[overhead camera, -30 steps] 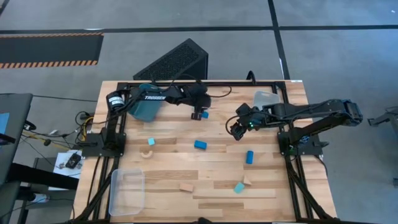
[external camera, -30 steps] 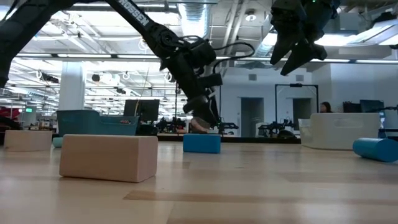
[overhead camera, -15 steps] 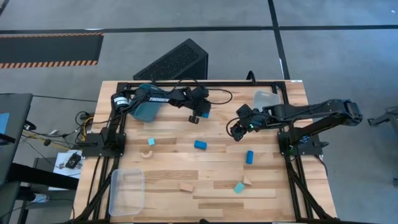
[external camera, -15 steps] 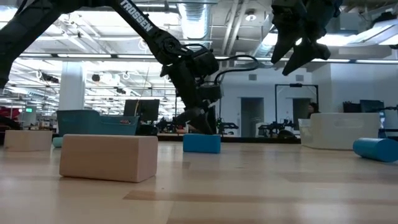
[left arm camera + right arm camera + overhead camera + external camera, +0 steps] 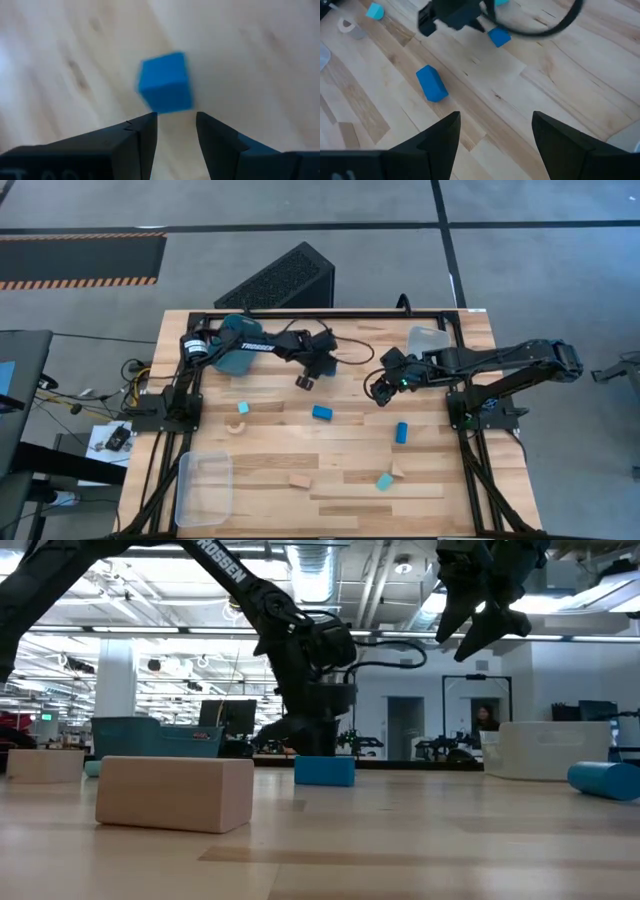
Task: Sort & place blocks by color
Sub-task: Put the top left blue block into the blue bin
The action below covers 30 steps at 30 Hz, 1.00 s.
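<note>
Blue is the small cube (image 5: 165, 82) lying loose on the pale wooden table (image 5: 350, 455) just beyond the left gripper (image 5: 175, 127); the left wrist view shows its two dark fingers (image 5: 142, 132) parted by a narrow gap, with nothing between them and no contact with the cube. Seen from above, that left gripper (image 5: 306, 379) hangs over the far middle of the table, just beside the teal plastic bin (image 5: 232, 356) at the far left. The right gripper (image 5: 381, 392) is raised above the table to the right of centre, its fingers (image 5: 440, 137) spread wide and empty, clearly apart in the low view (image 5: 478, 625). Below it lies a dark blue rectangular block (image 5: 322, 413) near the table's middle, and a blue cylinder-like block (image 5: 402, 431) sits further right. A light cyan block (image 5: 243, 408) and a tan wooden arch (image 5: 236, 427) rest on the left side, well apart from both grippers. Near the front edge are a tan wooden block (image 5: 300, 480), a light cyan block (image 5: 384, 481) and a tan wedge (image 5: 398, 470) touching or just beside it. A clear plastic bin (image 5: 204, 488) stands at the front left corner, another clear one (image 5: 428, 340) at the far right.
</note>
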Each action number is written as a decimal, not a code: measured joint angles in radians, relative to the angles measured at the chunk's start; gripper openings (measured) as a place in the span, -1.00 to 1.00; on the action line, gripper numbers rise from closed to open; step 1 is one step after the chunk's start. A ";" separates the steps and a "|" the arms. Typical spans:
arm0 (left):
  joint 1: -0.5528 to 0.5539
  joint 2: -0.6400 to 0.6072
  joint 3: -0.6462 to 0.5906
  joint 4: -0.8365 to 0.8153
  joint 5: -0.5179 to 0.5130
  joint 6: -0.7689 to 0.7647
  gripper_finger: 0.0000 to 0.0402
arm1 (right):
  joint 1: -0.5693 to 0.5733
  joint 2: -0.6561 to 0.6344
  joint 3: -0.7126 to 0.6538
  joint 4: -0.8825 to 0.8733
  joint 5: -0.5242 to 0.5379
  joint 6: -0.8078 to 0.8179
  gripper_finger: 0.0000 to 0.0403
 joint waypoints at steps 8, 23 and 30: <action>-0.010 -0.040 0.000 -0.020 0.039 -0.150 -0.37 | 0.000 0.000 0.000 0.004 0.000 -0.016 0.34; 0.045 -0.028 0.000 0.104 0.197 -0.245 0.19 | 0.000 0.000 0.000 0.005 -0.028 -0.019 0.34; 0.047 -0.028 0.000 0.141 0.175 -0.249 0.20 | 0.000 0.000 0.000 0.005 -0.045 -0.014 0.34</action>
